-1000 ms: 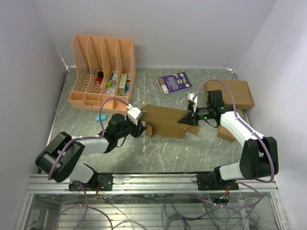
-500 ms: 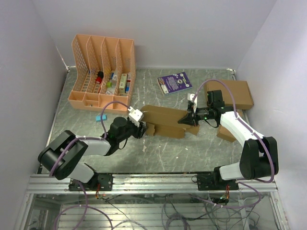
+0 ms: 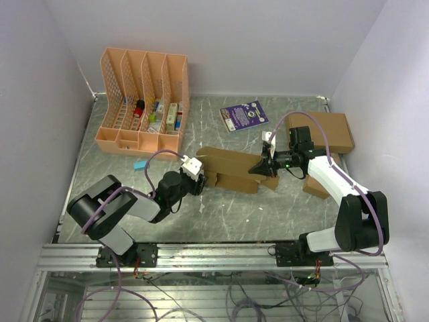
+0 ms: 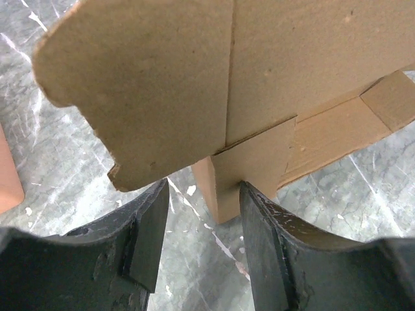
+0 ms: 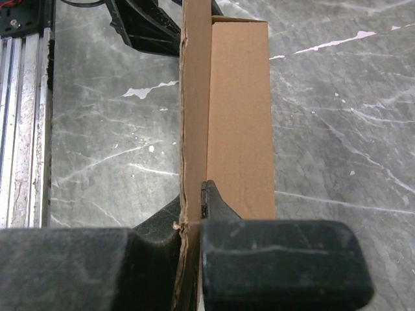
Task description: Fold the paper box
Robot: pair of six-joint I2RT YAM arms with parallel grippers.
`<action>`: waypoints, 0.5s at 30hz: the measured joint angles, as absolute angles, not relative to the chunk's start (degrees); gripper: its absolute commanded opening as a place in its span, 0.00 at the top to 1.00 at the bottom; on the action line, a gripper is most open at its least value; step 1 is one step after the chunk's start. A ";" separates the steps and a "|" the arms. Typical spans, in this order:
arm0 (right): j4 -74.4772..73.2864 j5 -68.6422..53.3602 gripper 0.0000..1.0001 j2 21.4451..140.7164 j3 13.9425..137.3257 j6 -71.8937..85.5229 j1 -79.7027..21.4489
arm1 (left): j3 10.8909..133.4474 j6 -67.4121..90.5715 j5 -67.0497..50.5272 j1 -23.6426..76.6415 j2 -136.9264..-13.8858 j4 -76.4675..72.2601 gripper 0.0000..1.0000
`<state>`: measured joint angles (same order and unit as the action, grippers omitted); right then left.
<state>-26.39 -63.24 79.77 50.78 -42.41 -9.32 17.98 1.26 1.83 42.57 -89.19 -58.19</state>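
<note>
the paper box lies lengthwise, left to right.

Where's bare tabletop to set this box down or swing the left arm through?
Widest bare patch: the near strip between the paper box and the front rail. A smaller one lies at the back, between the pink organizer and the purple booklet. Crowded: the right side, with the large cardboard box and a small carton beside the right arm.

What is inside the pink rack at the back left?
The rack holds small items in its slots: a red and black item and some light little boxes. They are too small to name. The slot walls hide whatever lies behind them.
</note>
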 measured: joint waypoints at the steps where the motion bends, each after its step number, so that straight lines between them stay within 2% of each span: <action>1: -26.41 -63.26 1.00 79.77 50.78 -42.41 -9.32 | 17.80 1.21 2.72 43.00 -89.69 -59.22 0.42; 15: -26.52 -64.05 1.00 79.77 50.78 -42.00 -9.32 | 15.99 0.23 7.75 45.30 -95.39 -70.26 0.42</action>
<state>-26.52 -64.05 79.77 50.78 -42.00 -9.32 15.99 0.23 7.75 45.30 -95.39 -70.26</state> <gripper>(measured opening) 0.009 0.579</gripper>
